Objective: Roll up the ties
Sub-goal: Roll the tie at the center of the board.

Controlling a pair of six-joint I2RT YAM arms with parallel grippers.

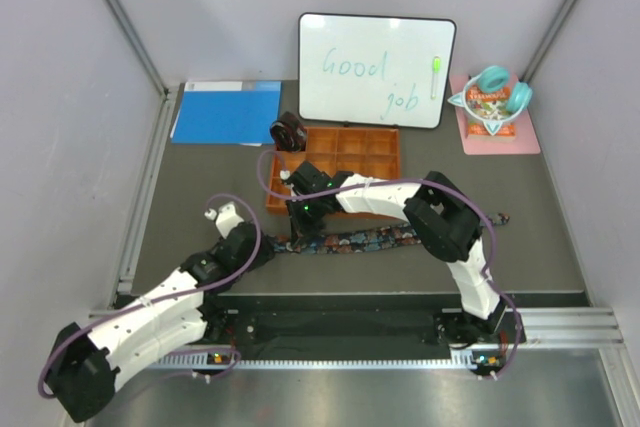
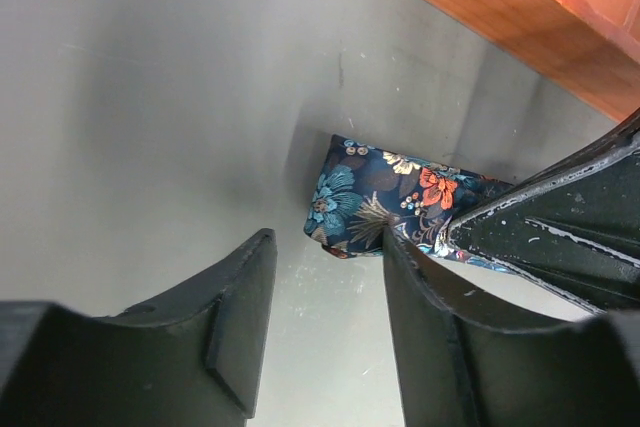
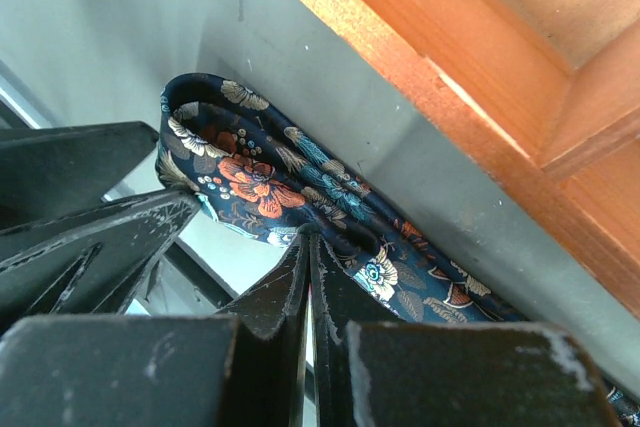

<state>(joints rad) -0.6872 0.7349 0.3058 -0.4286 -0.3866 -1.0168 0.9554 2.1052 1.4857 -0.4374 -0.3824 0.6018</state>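
The navy floral tie (image 1: 370, 239) lies as a long strip across the mat in front of the orange tray (image 1: 350, 130). Its left end is folded over (image 2: 365, 192). My right gripper (image 3: 308, 237) is shut, and its tips press on that folded end (image 3: 260, 177) close to the tray wall (image 3: 450, 57). My left gripper (image 2: 328, 237) stands open at the fold with the tie's folded end between its fingertips; its right finger (image 2: 420, 307) touches the tie's edge. In the top view, both grippers meet at the tie's left end (image 1: 285, 242). A dark brown-maroon coiled tie (image 1: 289, 133) sits at the tray's back left corner.
A whiteboard (image 1: 375, 69) stands behind the tray. A blue folder (image 1: 226, 112) lies at the back left. Teal headphones (image 1: 492, 87) rest on a pink pad (image 1: 497, 135) at the back right. The tray's wooden side (image 2: 520, 7) runs close beside the working spot.
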